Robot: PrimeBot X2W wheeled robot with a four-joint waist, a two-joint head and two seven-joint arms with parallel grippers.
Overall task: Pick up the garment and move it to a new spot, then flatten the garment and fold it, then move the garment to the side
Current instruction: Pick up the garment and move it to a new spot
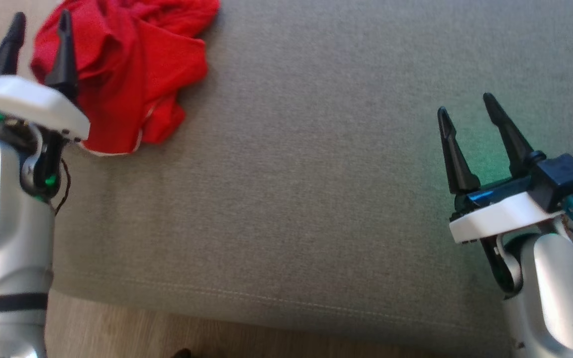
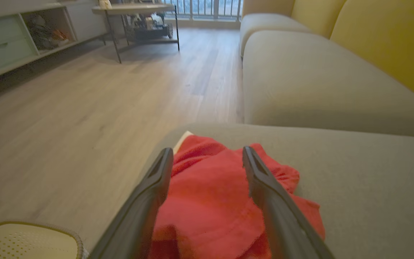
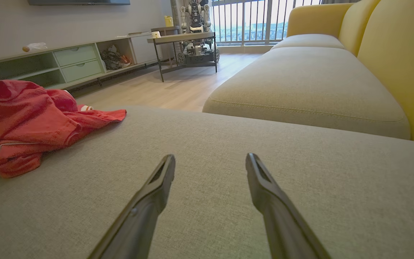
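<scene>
Left claw (image 1: 41, 15) above garment (image 1: 132, 64), grey cushion (image 1: 316, 174)

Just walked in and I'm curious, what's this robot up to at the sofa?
A two-armed robot looks about to start on a crumpled red garment lying heaped near the left edge of a grey sofa seat. Its left hand is open, poised over the heap, gripping nothing. Its right hand is open too, over bare cushion well to the right. Nothing is picked up, flattened or folded yet.
</scene>
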